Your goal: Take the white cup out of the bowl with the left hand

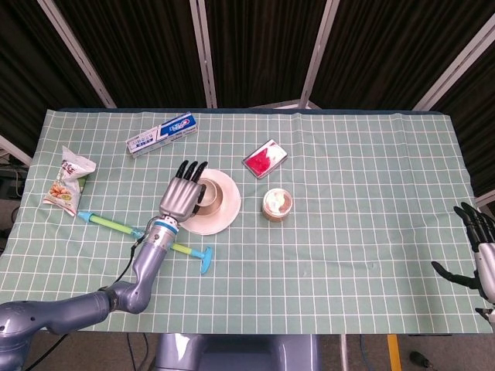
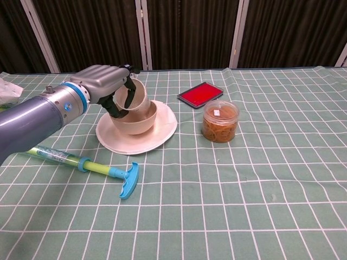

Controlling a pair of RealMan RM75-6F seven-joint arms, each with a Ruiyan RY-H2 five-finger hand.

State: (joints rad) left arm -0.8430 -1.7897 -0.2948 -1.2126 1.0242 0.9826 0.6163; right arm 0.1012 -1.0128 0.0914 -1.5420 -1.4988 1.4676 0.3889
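Note:
The white cup (image 2: 134, 95) leans tilted in the beige bowl (image 2: 136, 122), which stands on a cream plate (image 2: 154, 142). My left hand (image 2: 103, 88) has its fingers wrapped around the cup's left side and grips it. From the head view the left hand (image 1: 184, 198) covers only the left part of the cup, and the cup's open top, the bowl (image 1: 212, 196) and the plate (image 1: 224, 213) show beside it. My right hand (image 1: 479, 253) hangs at the table's right edge with its fingers spread and nothing in them.
A green and blue stick tool (image 1: 172, 246) lies just in front of the plate. A jar of rubber bands (image 2: 220, 120) and a red case (image 2: 200, 94) sit to the right. A toothpaste box (image 1: 162, 133) and a snack bag (image 1: 69, 179) lie at the left.

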